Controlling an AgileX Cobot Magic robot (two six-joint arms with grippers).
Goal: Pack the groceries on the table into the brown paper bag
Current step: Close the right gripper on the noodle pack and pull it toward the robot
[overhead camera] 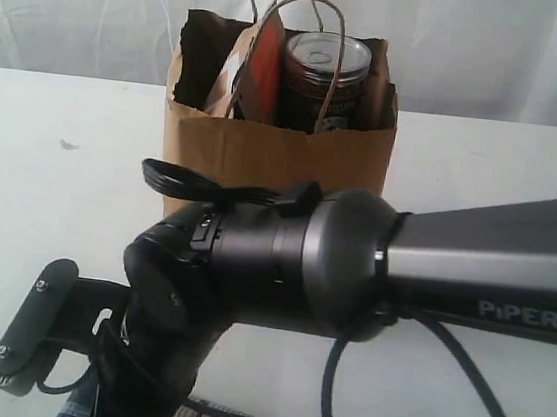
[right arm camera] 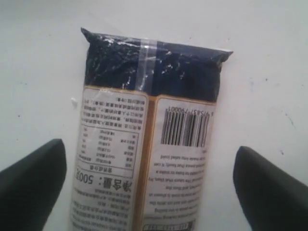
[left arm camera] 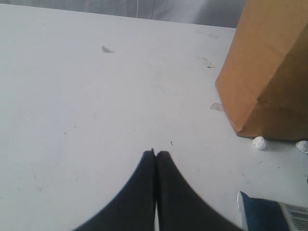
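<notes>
White table [left arm camera: 86, 96] under both claws. Right claw [right arm camera: 148, 148] spread wide astride dark-blue packet [right arm camera: 154, 62], not touching. Left claw [left arm camera: 155, 154] pressed together, empty, paper bag [left arm camera: 269, 72] nearby.

The grey right arm [overhead camera: 492, 273] has the word "PiPER" on its side in pale letters. The long dark-blue packet [right arm camera: 149, 130] has a white label [right arm camera: 108, 159] full of small Chinese print. The big number "500" stands out on it, next to a few large Chinese signs. Beside the label is a barcode [right arm camera: 185, 130] with tiny digits, too small to read for sure. The dark can [overhead camera: 324, 78] has a label, but its words are too blurry to read.
</notes>
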